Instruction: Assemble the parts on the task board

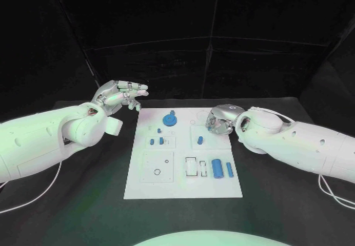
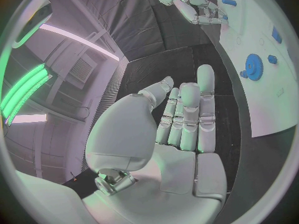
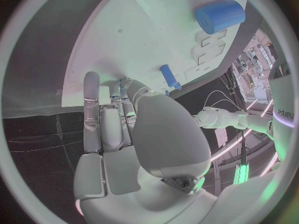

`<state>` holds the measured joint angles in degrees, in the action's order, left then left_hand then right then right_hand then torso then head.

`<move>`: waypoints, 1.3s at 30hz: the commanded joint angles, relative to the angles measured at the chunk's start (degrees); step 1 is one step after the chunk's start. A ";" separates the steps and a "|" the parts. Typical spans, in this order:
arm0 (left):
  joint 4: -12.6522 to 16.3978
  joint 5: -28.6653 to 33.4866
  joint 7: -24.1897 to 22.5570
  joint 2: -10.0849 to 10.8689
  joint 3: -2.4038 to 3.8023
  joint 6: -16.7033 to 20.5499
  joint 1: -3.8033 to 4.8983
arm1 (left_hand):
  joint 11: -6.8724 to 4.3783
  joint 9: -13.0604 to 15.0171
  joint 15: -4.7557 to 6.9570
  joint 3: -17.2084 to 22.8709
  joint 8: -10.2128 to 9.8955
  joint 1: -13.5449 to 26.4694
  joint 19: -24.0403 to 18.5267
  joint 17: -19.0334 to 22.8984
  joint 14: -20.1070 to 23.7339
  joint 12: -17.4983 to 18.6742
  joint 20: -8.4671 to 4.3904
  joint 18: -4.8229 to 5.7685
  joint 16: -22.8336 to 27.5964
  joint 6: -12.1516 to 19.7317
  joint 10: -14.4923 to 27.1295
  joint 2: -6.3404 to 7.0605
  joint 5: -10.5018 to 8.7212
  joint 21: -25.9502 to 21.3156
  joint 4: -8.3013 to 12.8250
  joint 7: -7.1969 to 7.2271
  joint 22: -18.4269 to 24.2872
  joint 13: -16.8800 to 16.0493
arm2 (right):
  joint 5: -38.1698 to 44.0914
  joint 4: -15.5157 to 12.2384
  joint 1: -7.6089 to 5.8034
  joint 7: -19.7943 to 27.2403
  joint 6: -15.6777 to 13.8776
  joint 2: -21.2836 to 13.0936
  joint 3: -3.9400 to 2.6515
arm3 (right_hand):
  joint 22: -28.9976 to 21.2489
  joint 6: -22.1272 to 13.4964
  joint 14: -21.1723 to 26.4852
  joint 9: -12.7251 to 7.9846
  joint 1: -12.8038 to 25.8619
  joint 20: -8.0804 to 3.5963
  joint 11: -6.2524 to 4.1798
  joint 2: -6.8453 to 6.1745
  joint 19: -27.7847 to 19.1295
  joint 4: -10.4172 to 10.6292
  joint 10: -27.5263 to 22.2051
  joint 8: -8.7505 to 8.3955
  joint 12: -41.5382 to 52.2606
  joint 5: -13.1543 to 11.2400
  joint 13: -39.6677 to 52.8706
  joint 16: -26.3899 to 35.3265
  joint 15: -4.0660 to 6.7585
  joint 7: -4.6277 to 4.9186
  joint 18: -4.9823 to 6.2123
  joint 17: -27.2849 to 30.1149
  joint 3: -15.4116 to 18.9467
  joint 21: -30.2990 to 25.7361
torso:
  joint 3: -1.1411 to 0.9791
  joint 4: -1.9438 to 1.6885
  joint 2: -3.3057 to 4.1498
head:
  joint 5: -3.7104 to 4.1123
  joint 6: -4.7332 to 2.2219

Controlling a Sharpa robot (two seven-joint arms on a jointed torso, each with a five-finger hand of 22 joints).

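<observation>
So the right hand (image 1: pixel 220 119) is down at the board's (image 1: pixel 183 189) far right corner, fingers curled; can't tell if they pinch anything. Left hand (image 1: pixel 118 95) hovers off the far left corner, fingers together, empty. Parts: gear (image 1: pixel 170 120) far middle, cylinder (image 1: pixel 217 168) near right. Next probably needs a clean pick.

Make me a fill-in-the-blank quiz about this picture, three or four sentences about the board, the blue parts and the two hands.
1. The blue gear lies on the white ____.
2. The right hand hangs over the board's far ____ corner.
3. The left hand holds ____.
4. The big blue cylinder lies on the board's ____ side, toward the robot.

Missing words: board; right; nothing; right
</observation>
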<state>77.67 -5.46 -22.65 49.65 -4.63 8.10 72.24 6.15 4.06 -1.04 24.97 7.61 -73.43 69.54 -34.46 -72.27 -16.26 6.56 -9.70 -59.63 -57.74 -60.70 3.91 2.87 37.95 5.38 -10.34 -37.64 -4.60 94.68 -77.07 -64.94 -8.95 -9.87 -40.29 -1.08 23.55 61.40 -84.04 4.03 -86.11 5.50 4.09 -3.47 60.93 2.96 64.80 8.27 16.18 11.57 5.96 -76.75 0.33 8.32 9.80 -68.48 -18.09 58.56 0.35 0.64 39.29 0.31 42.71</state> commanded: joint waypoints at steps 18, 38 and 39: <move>-0.18 0.28 0.51 0.10 0.02 -0.43 0.06 | 0.14 -0.12 -0.10 -0.63 -0.25 -0.65 -0.50 0.59 0.79 -0.59 0.10 -0.71 0.35 0.81 0.84 -0.70 -0.13 -0.45 0.35 -0.31 0.28 -0.08 | 1.10 -1.54 0.44 -0.57 -3.29 -0.65 0.32 | 0.52 2.55 -2.16 0.16 1.89 -0.69 -0.54 -0.31 0.50 -2.56 2.48 0.60 -0.02 -0.74 -0.30 -0.59 0.79 -0.43 0.82 -0.29 -4.95 1.20 | 0.00 0.02 -0.02 | 0.29 0.01; -0.43 0.27 1.10 0.17 0.02 -0.76 0.06 | 0.31 -0.15 -0.22 -0.81 -0.30 -0.86 -0.57 1.42 1.22 -0.69 0.18 -0.68 0.75 1.07 1.17 -0.72 -0.13 -0.63 0.49 -0.49 0.40 -0.06 | -1.63 -7.04 0.39 -1.04 -7.34 -4.77 0.24 | 0.58 2.66 -2.19 0.11 2.81 -0.67 -0.54 -0.53 0.48 -2.70 2.64 0.45 -0.25 -1.08 -0.40 -0.71 0.78 -0.46 0.81 -0.44 -5.49 1.32 | 0.03 -0.04 -0.04 | 0.44 -0.10; -0.44 0.27 1.12 0.18 0.02 -0.76 0.06 | 0.33 -0.15 -0.24 -0.83 -0.31 -0.87 -0.58 1.58 1.30 -0.71 0.19 -0.68 0.84 1.10 1.21 -0.72 -0.13 -0.66 0.50 -0.51 0.42 -0.06 | -1.89 -7.72 0.38 -1.05 -7.48 -5.21 0.23 | 0.58 2.66 -2.19 0.11 2.81 -0.67 -0.54 -0.53 0.48 -2.70 2.64 0.45 -0.25 -1.08 -0.40 -0.71 0.78 -0.46 0.81 -0.44 -5.49 1.32 | 0.04 -0.04 -0.06 | 0.48 -0.13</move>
<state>77.25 -5.38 -21.53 49.79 -4.63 8.08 72.24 6.56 3.96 -1.32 24.50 7.61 -73.92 69.34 -32.98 -71.33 -16.70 6.76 -9.67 -59.02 -57.12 -59.88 3.42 2.87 37.50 5.85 -10.95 -37.29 -4.59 94.38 -83.97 -64.42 -9.91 -15.48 -45.13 -0.80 24.05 63.51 -84.05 4.06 -83.80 5.10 3.58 -3.92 61.34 0.29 66.97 8.58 16.32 10.84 5.63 -77.26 0.74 7.87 9.80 -68.87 -23.25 59.63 0.37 0.59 39.26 0.76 42.57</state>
